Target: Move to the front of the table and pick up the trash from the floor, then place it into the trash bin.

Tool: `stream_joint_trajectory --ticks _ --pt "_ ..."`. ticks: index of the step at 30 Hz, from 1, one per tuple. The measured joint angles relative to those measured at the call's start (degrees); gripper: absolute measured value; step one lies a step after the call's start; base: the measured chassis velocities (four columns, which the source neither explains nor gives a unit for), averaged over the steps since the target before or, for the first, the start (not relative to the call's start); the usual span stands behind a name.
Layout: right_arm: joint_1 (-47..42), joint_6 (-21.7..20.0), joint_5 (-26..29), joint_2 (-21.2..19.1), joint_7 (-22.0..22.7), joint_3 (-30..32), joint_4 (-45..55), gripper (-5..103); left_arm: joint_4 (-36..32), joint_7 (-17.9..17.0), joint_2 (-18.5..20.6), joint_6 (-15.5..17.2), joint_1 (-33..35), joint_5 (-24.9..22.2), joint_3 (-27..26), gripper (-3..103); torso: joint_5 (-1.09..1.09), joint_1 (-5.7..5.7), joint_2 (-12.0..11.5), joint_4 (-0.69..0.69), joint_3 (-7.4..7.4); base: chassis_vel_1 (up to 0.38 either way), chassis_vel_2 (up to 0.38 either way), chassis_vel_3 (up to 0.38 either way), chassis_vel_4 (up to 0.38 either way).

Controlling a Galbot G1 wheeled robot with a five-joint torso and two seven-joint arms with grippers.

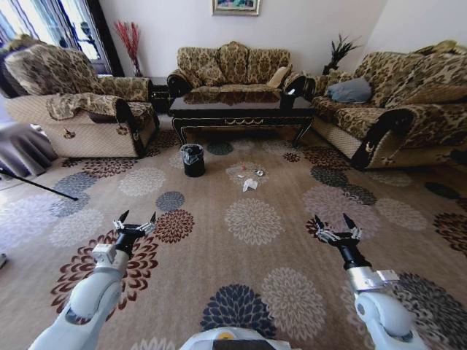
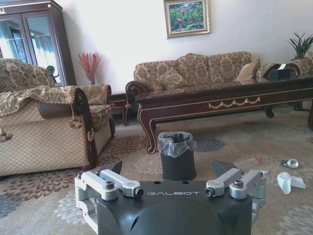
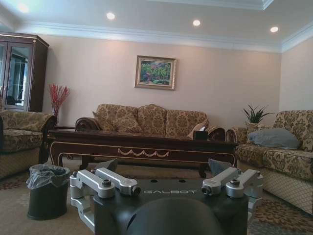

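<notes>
Both grippers, left gripper (image 1: pixel 136 216) and right gripper (image 1: pixel 336 220), hover spread open (grasping nothing) well short of the table (image 1: pixel 241 113); trash (image 1: pixel 249 184) lies beside the trash bin (image 1: pixel 193 160).

Floral carpet (image 1: pixel 292 182) bears trash bin (image 1: pixel 193 160), trash (image 1: pixel 249 184) (beside it).

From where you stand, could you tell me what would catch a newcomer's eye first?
The flowered carpet draws the eye first, with the trash scattered before the dark table and the trash bin standing beside it. Nearer the camera, the left gripper and right gripper hang open above the carpet, empty.
</notes>
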Motion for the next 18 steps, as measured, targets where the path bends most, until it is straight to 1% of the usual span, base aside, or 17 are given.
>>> stream_joint_trajectory --ticks 3,6,7,9,11,18 --pt "-0.1 0.0 0.0 0.3 0.0 0.0 0.2 100 -0.1 -0.3 0.1 0.3 -0.2 -0.4 0.1 100 0.00 -0.12 -0.6 0.00 -0.45 0.000 0.000 0.000 0.000" --pt "0.0 -0.1 -0.2 1.6 0.2 -0.1 0.5 100 -0.3 -0.7 0.3 0.5 -0.3 -0.4 0.6 100 0.01 -0.27 -1.4 -0.01 -1.13 0.000 0.000 0.000 0.000" --pt "0.0 -0.1 -0.2 1.6 0.2 -0.1 0.5 100 -0.3 -0.7 0.3 0.5 -0.3 -0.4 0.6 100 0.01 -0.27 -1.4 -0.01 -1.13 0.000 0.000 0.000 0.000" --pt "-0.9 -0.2 -0.2 2.5 0.3 0.1 1.7 100 -0.2 -0.9 0.6 0.7 -0.3 -0.5 0.6 100 0.00 -0.41 -2.0 0.01 -1.57 0.000 0.000 0.000 0.000" --pt "-2.1 -0.1 -0.3 3.0 0.0 0.6 2.4 100 -0.1 -1.4 1.0 1.1 -0.6 -1.1 0.5 100 -0.01 -0.57 -2.5 -0.01 -1.96 0.000 0.000 0.000 0.000" --pt "-2.6 0.2 -0.4 3.2 -0.4 0.9 2.3 100 0.2 -1.9 1.3 1.4 -1.0 -0.8 2.1 100 0.00 -0.98 -3.8 -0.01 -2.86 0.000 0.000 0.000 0.000"
